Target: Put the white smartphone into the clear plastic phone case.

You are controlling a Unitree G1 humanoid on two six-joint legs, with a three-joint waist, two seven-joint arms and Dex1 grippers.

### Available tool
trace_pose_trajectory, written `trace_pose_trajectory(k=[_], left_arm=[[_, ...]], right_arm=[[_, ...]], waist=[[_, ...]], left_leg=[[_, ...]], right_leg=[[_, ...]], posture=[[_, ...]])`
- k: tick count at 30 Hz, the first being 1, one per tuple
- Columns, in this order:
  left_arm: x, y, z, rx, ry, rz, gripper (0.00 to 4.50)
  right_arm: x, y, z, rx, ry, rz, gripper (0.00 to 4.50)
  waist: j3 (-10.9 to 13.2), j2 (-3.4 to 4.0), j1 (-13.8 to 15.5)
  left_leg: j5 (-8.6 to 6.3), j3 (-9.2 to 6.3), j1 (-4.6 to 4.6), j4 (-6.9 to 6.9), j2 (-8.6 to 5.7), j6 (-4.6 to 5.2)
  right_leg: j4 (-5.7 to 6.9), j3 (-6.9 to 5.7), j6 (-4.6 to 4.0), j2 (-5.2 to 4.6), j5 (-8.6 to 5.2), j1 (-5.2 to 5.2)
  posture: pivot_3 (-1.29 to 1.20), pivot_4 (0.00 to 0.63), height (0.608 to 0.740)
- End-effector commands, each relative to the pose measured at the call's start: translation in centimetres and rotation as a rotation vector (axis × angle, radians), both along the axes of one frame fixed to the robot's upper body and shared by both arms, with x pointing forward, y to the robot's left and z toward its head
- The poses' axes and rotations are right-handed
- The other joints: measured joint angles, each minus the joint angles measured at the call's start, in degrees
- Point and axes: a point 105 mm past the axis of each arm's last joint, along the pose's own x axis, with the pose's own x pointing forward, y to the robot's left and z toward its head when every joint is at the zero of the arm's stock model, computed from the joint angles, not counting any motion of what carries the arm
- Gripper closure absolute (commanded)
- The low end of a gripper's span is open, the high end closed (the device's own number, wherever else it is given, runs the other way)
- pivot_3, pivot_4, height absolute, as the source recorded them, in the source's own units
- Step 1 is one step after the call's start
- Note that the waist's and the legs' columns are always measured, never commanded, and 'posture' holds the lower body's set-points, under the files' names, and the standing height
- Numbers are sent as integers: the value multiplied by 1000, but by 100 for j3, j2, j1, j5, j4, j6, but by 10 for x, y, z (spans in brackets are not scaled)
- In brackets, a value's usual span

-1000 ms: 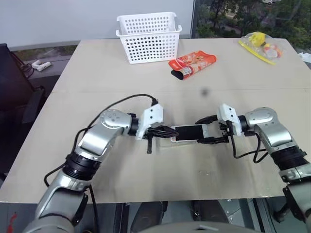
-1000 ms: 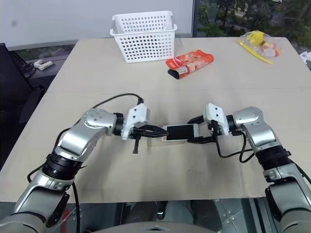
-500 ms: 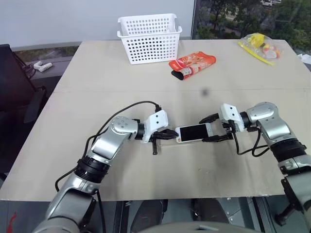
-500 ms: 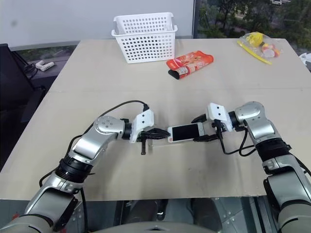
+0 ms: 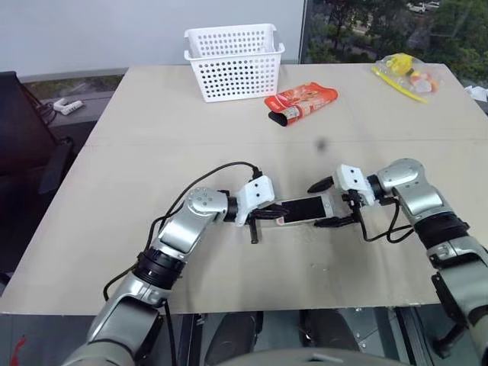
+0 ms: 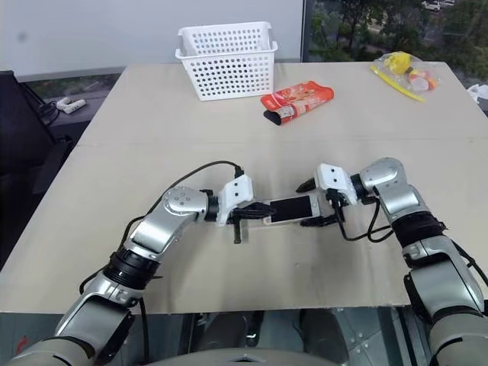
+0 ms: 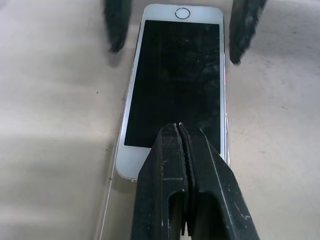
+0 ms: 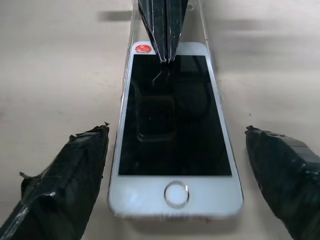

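Left gripper (image 5: 270, 214) clenched, fingertips pressed together and resting on the near end of the white smartphone (image 5: 303, 210), which lies screen-up toward the front edge of the bench (image 5: 229, 122), about midway across. The clear plastic phone case (image 7: 111, 192) shows as a thin rim along the phone's side, apparently under it. Right gripper (image 5: 326, 204) released, fingers (image 8: 70, 175) spread either side of the home-button end, not touching.

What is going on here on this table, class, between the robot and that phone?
The robot is fitting the white smartphone into the clear plastic phone case on the table. The left gripper, shut, presses its tips on one end of the screen. The right gripper is open, its fingers apart on either side of the home-button end. A case edge shows beside the phone.
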Motion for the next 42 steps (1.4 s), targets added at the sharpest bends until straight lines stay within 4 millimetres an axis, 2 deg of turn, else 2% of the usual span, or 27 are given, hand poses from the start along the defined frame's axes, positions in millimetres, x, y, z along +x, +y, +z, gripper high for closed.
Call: trace_pose_trajectory(k=[1,7,8,10,11,13,15,17,18,20,23,27,32,38,42], left_arm=[[-5,7,-25,78,54,14,4500],[-3,6,-20,63,39,21,4500],[-2,4,-11,41,24,20,4500],[1,1,18,-27,-15,27,4500],[2,2,29,-44,-34,28,4500],[3,11,52,-60,-75,35,4500],[1,19,67,-65,-90,44,4500],[-2,32,75,-48,-92,55,4500],[-3,44,74,-14,-89,74,4500],[-4,63,69,40,-79,116,4500],[-7,95,48,147,-49,192,4500],[-17,109,27,228,-13,206,4500],[-21,89,15,195,12,174,4500],[-23,56,15,112,32,128,4500],[-22,45,13,84,47,129,4500]], right_arm=[[11,2,29,71,-81,-38,88],[6,-22,49,12,-84,-79,88],[4,-30,48,-46,-102,-75,88],[-3,-41,50,-115,-91,-68,1025],[-6,-44,50,-137,-81,-65,1316],[-10,-47,47,-187,-74,-54,2297],[-11,-47,46,-201,-82,-53,3323],[-9,-43,44,-185,-88,-67,3954],[-8,-43,42,-194,-90,-63,4485],[-7,-42,38,-197,-93,-63,4485],[-9,-36,32,-187,-83,-52,4485],[-9,-34,27,-204,-91,-41,4485],[-10,-26,28,-203,-105,-14,4485],[-15,-11,29,-204,-126,38,4485],[-19,1,29,-194,-143,66,4485]], waist=[[0,0,6],[-3,5,22],[-3,5,25],[-2,5,18],[-1,5,8],[2,3,-22],[3,3,-50],[4,3,-84],[4,4,-93],[5,6,-118],[7,9,-143],[15,14,-69],[16,14,36],[17,14,-4],[17,14,-18]], left_leg=[[0,1,0,0,-2,0],[0,-1,-2,4,-4,1],[-1,-1,-2,4,-5,1],[-1,-1,-3,4,-5,2],[-1,-1,-7,4,-5,2],[-1,-1,-10,4,-1,2],[-2,-1,-10,2,5,2],[-2,-2,-8,-1,8,1],[-2,-1,-6,-2,8,1],[-2,0,-6,-4,8,1],[-1,3,-7,-4,3,1],[-2,-4,-10,-5,4,1],[-2,-3,-11,0,2,1],[-2,-2,-11,-1,3,1],[-2,0,-10,-1,5,1]], right_leg=[[0,1,0,1,0,0],[0,1,0,-5,1,0],[-1,-1,0,-5,0,1],[-3,-2,0,-5,0,2],[-3,-2,0,-5,0,-1],[-2,-1,1,-5,0,-4],[-2,-1,0,-1,0,-6],[-2,-2,0,1,-1,-7],[-1,-1,0,0,-1,-7],[-5,-1,0,-1,-1,-6],[-6,3,0,-3,-1,-7],[-6,4,-1,-6,-1,-8],[-7,1,0,-9,-1,-4],[-4,1,0,-6,0,-7],[-3,0,0,-3,0,-7]], posture=[[0,150,740],[0,150,740],[0,150,740],[0,150,740],[0,150,740],[0,150,740],[0,150,740],[0,150,740],[0,150,740],[0,150,740],[0,150,740],[0,150,740],[0,150,740],[0,150,740],[0,150,740]])
